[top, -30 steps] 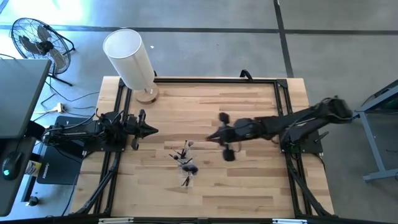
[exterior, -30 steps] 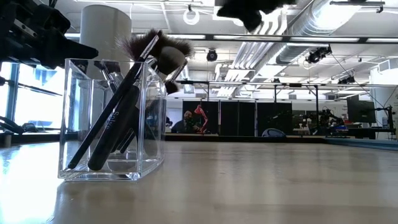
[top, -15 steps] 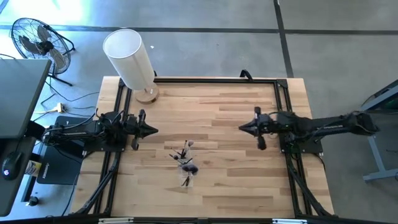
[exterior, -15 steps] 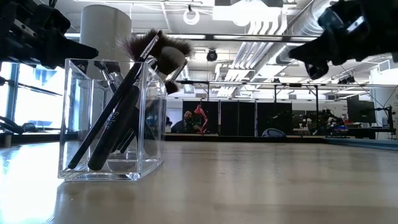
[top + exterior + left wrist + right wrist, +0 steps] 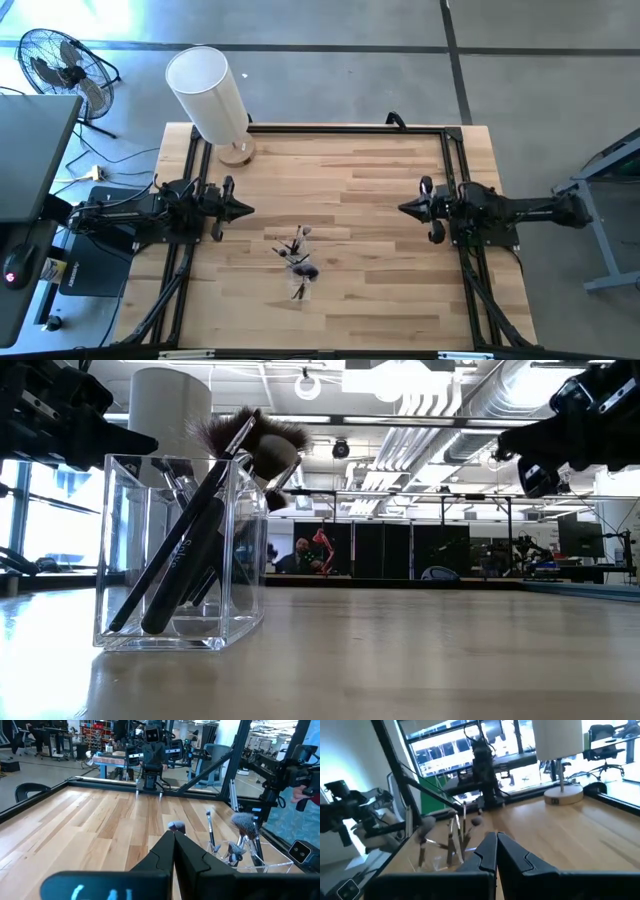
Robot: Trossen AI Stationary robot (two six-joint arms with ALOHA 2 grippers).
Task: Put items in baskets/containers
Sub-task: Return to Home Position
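Several dark-handled makeup brushes point(image 5: 298, 258) stand heads-up in a small clear cup point(image 5: 180, 555). They lean against its rim, handle ends on its bottom, and one has a wide fluffy head point(image 5: 245, 432). The cup sits on the table's middle, nearer the near edge. It also shows in the left wrist view point(image 5: 240, 852) and the right wrist view point(image 5: 447, 842). My left gripper point(image 5: 245, 209) is shut, hovering left of the cup. My right gripper point(image 5: 404, 209) is shut, hovering far to the cup's right. Neither touches anything.
A tall white cylinder on a wooden base point(image 5: 212, 100) stands at the table's far left corner. A black frame point(image 5: 350, 129) runs along the table's edges. Bare wood point(image 5: 360, 180) lies between the two grippers and around the cup.
My right arm has drawn back from above the table's middle, near the cup, toward the right edge, and now lies level there. The cup, the brushes and my left arm have kept still.
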